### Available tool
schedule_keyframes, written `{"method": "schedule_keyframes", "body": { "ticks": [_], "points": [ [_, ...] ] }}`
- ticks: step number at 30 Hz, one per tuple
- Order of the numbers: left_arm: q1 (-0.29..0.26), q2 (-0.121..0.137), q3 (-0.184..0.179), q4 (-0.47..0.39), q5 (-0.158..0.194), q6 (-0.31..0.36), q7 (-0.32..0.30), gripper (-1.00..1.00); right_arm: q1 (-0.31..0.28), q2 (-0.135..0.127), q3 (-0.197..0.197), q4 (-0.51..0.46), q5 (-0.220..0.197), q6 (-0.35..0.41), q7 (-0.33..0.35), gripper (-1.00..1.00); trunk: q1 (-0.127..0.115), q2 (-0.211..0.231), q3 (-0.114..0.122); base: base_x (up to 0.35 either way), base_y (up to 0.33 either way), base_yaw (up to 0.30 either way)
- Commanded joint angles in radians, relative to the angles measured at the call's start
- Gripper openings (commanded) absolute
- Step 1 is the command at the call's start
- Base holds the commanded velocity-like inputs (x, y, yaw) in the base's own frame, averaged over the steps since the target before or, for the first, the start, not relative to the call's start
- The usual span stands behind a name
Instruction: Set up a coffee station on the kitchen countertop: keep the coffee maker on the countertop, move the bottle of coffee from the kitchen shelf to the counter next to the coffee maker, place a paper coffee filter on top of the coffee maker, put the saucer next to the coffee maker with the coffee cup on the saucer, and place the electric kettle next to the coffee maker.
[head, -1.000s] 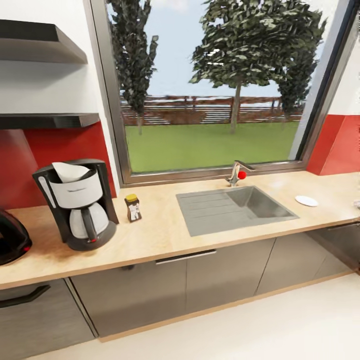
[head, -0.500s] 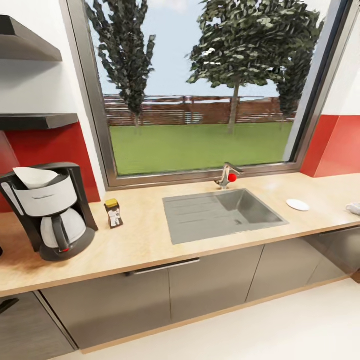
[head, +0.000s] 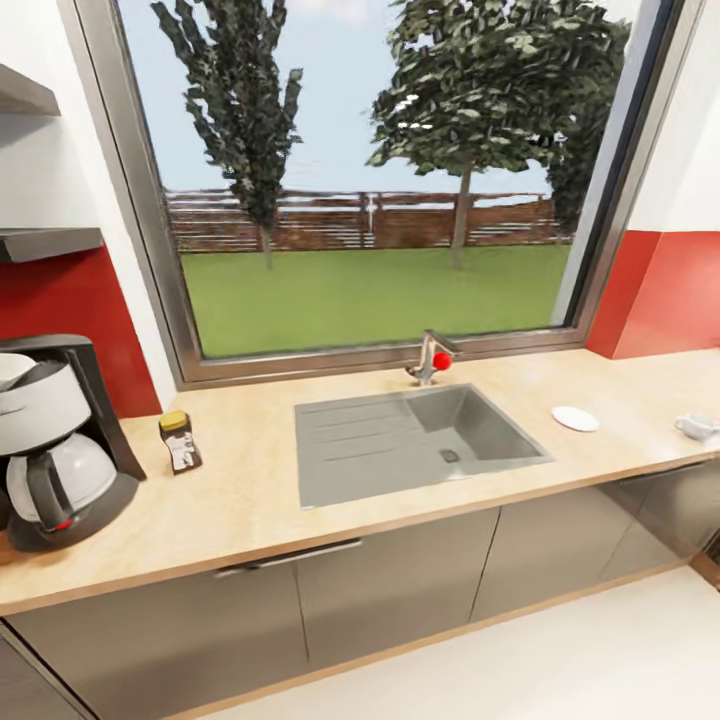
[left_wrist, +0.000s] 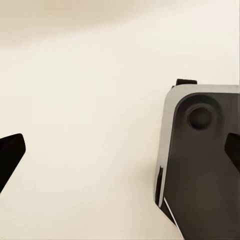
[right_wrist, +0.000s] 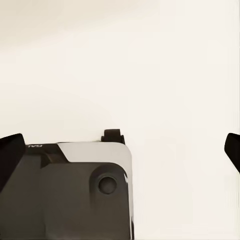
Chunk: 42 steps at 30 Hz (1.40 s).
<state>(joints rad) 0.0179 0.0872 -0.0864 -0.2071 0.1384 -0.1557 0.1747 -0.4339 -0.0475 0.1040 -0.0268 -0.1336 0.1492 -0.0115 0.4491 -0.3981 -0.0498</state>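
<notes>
Head view: saucer (head: 575, 418) and coffee cup (head: 696, 426) on worktop (head: 250, 500) — thin, brittle, slippery; grip cup by rim — both claws spread, empty.

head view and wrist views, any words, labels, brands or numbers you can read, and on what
Coffee maker: a faint line of print on its white band, too blurred to read.
Bottle of coffee: a pale label with dark marks, too small to read.
Robot's base, right wrist view: a few pale letters at its edge, too small to read.
No other text is legible.
</notes>
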Motion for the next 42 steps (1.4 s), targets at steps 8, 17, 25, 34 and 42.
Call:
{"method": "schedule_keyframes", "body": {
  "ticks": [8,17,25,34,42],
  "points": [
    [0.000,-0.006,-0.007,-0.001,0.007,-0.001,0.005,1.00,0.020,-0.004,0.008,0.000,-0.007,0.008,-0.003,1.00,0.001,-0.002,-0.002,0.160,-0.270,-0.233],
    [0.000,-0.024,-0.010,0.007,0.006,-0.001,0.008,1.00,0.135,-0.003,0.009,0.001,-0.005,0.008,-0.006,1.00,0.001,-0.002,-0.002,0.165,-0.271,-0.264],
    [0.000,-0.024,-0.010,0.009,0.007,-0.001,0.006,1.00,0.163,-0.004,0.009,0.001,-0.005,0.007,0.004,1.00,0.001,-0.002,-0.002,0.204,-0.271,-0.111],
    [0.000,-0.025,-0.009,0.009,0.009,-0.002,0.006,1.00,0.185,-0.012,0.008,0.000,-0.009,0.007,0.154,1.00,0.001,-0.002,-0.002,0.206,-0.271,-0.003],
    [0.000,-0.026,-0.009,0.009,0.007,-0.002,0.006,1.00,0.187,-0.001,0.011,0.000,-0.003,-0.003,0.164,1.00,0.001,-0.002,-0.002,0.164,-0.286,0.000]
  ]
}}
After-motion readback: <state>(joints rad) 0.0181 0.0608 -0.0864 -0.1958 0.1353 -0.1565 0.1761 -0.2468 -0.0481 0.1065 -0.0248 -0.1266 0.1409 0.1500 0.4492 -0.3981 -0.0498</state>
